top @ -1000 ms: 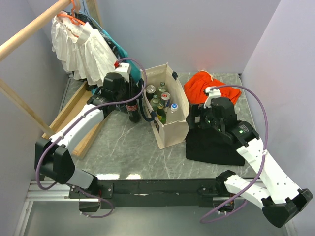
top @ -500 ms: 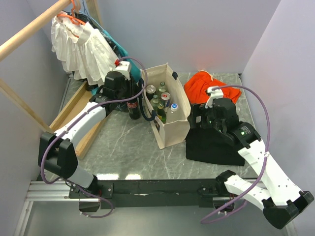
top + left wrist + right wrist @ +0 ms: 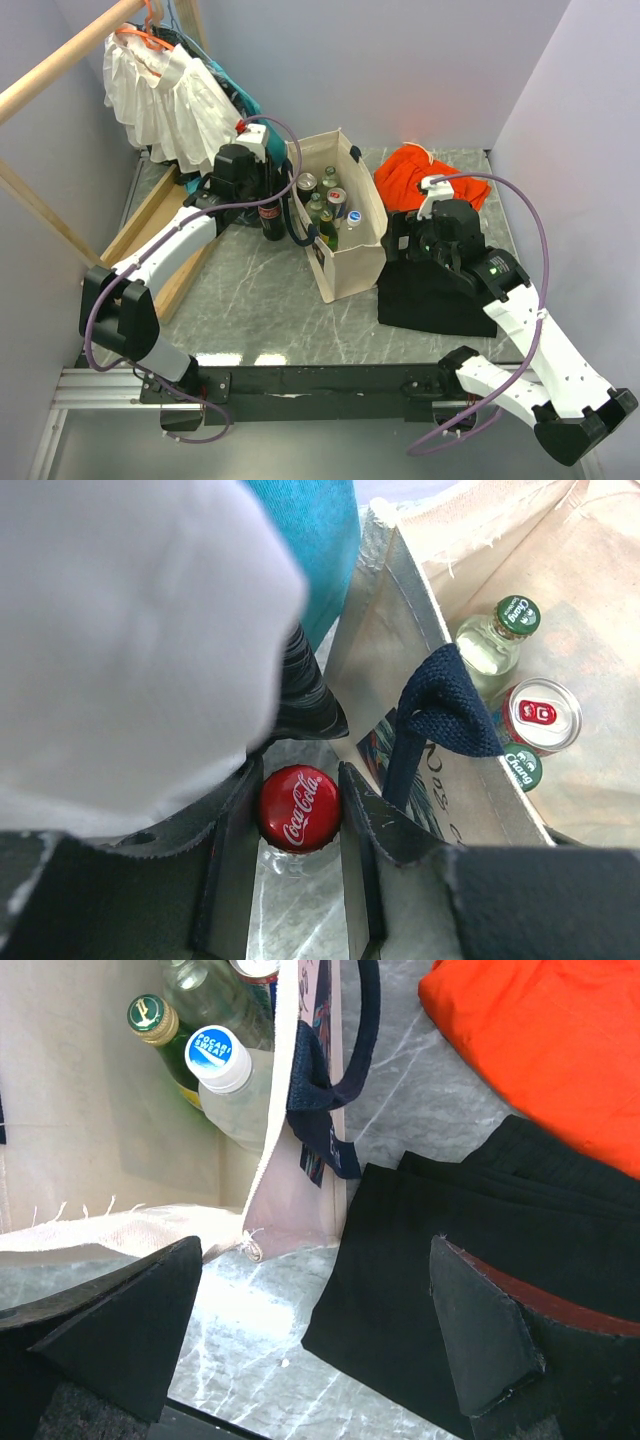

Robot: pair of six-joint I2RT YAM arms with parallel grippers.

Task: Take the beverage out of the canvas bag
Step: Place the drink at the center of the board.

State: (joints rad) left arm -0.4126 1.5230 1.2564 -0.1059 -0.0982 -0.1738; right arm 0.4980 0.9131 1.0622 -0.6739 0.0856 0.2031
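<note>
Red marks the cap that sits between the two fingers of the left gripper. Its jaws are drawn in narrow and clamp the neck of a dark cola bottle. The grip is high, just under the cap, probably because the neck was the only part reachable among the packed drinks. The bottle stands upright outside the canvas bag, just beside its left wall. I cannot tell whether its base rests on the marble table or hangs just above it. Other bottles and cans are inside the bag.

The right gripper holds nothing, and its jaws stand wide. It hovers over a folded black cloth, near the bag's right wall. That spot seems chosen to be ready to steady the bag while keeping out of the way.

The removal looks nearly done. What seems left is setting the bottle down firmly and letting go.
</note>
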